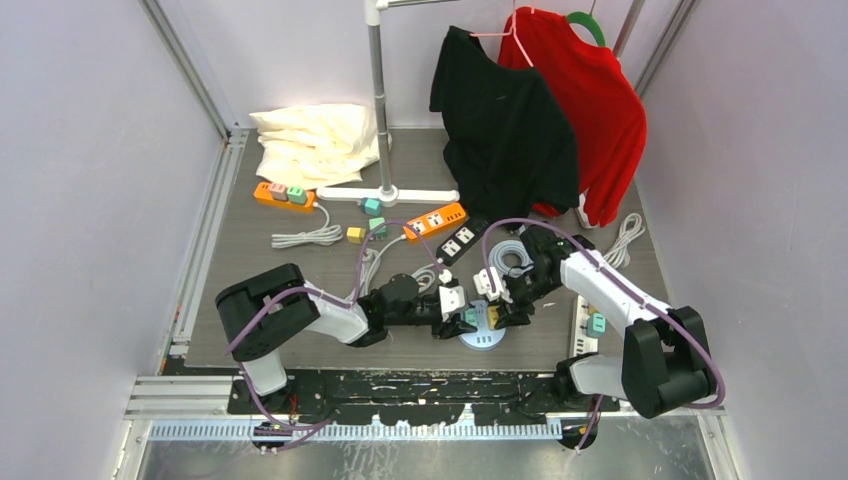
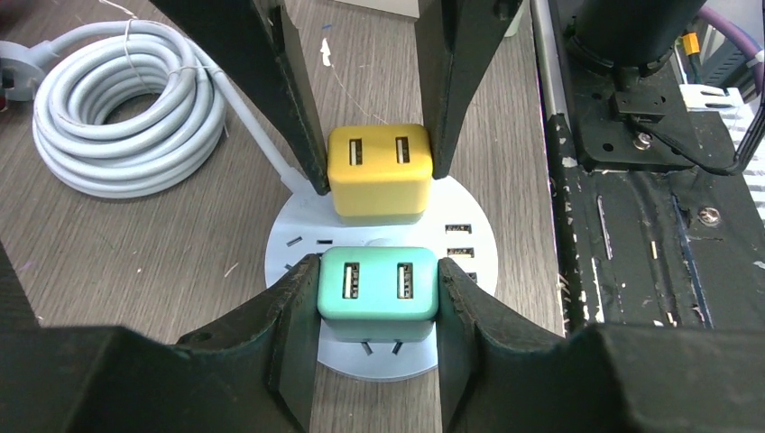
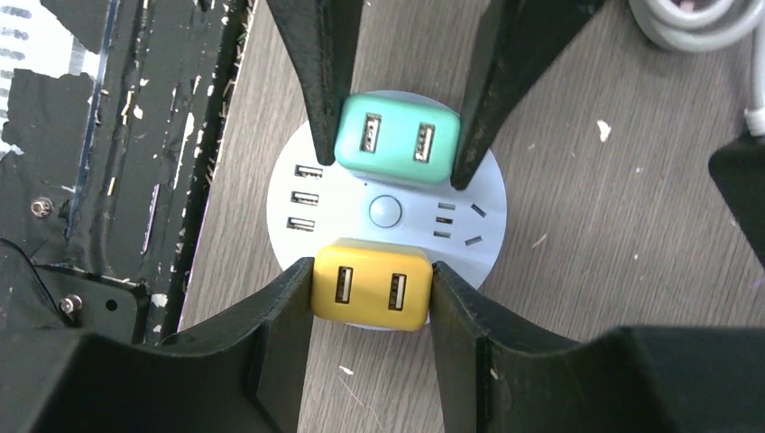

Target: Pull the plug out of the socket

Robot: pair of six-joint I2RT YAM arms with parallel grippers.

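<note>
A round pale-blue socket [image 1: 484, 339] lies near the table's front edge, between both grippers. A teal two-port plug [image 2: 377, 284] and a yellow two-port plug [image 2: 379, 171] are on it. My left gripper [image 2: 377, 290] is shut on the teal plug, one finger on each side. Below the teal plug, two slots show in the socket disc [image 2: 474, 271]. My right gripper [image 3: 372, 290] is shut on the yellow plug [image 3: 370, 287], which sits low against the socket [image 3: 487, 216]. The teal plug [image 3: 397, 135] also shows in the right wrist view, between the left fingers.
A coiled grey cable [image 2: 117, 108] lies beside the socket. Orange [image 1: 435, 220] and black [image 1: 460, 240] power strips lie behind it, and a white strip [image 1: 590, 325] at the right. A clothes rack base [image 1: 390, 193], a black shirt [image 1: 505, 120] and cream cloth [image 1: 315, 140] are at the back.
</note>
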